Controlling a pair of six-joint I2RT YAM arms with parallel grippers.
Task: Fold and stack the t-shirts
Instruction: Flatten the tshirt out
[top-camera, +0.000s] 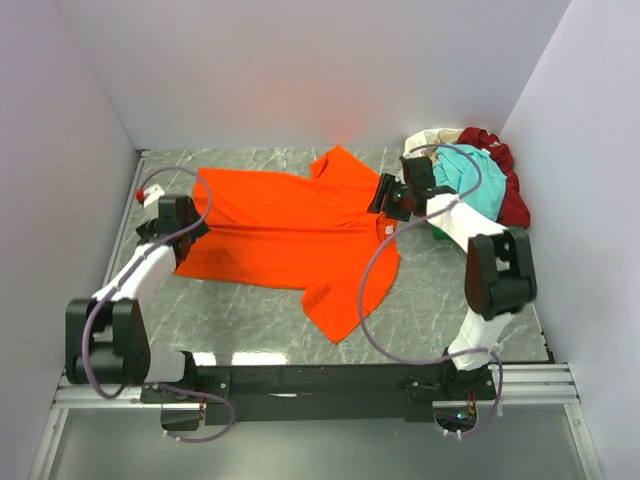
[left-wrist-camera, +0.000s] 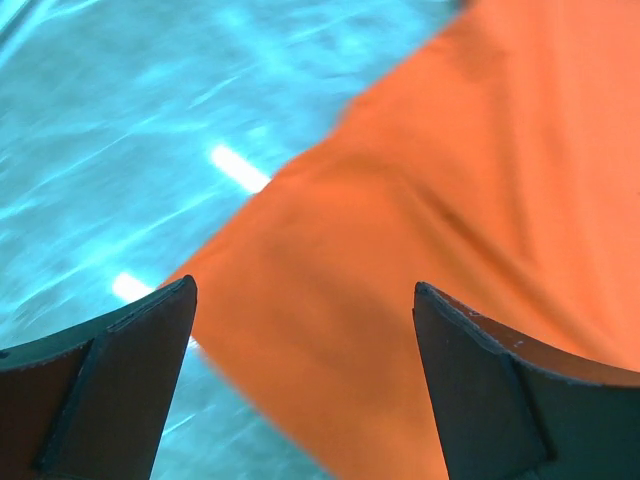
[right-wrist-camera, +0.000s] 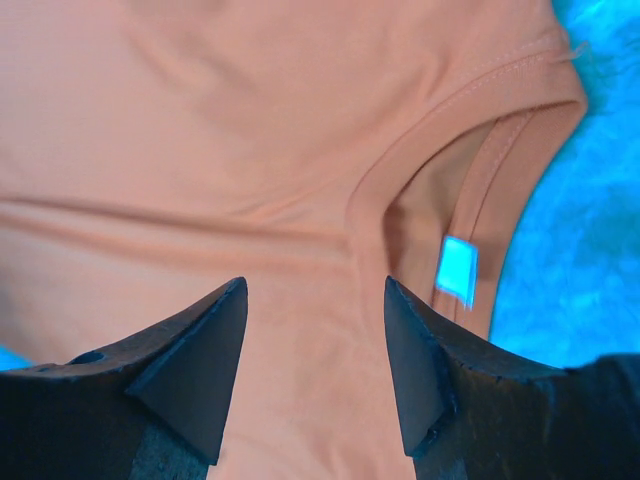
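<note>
A bright orange t-shirt (top-camera: 285, 230) lies spread flat on the marble table, its hem to the left and its neck to the right. My left gripper (top-camera: 192, 232) hovers open over a hem corner. In the left wrist view the orange cloth (left-wrist-camera: 420, 200) fills the gap between the wide-apart fingers (left-wrist-camera: 130, 370). My right gripper (top-camera: 384, 200) stands open over the neck; the collar and its small white label (right-wrist-camera: 458, 270) show just beyond the fingertips (right-wrist-camera: 420, 340). Neither gripper holds cloth. More t-shirts lie heaped at the back right: cream (top-camera: 430, 140), teal (top-camera: 472, 178), dark red (top-camera: 508, 190).
White walls close in the table on the left, back and right. A small red and white part (top-camera: 143, 195) sits on my left arm, at the wrist. Bare marble (top-camera: 240, 320) lies in front of the shirt, towards the arm bases.
</note>
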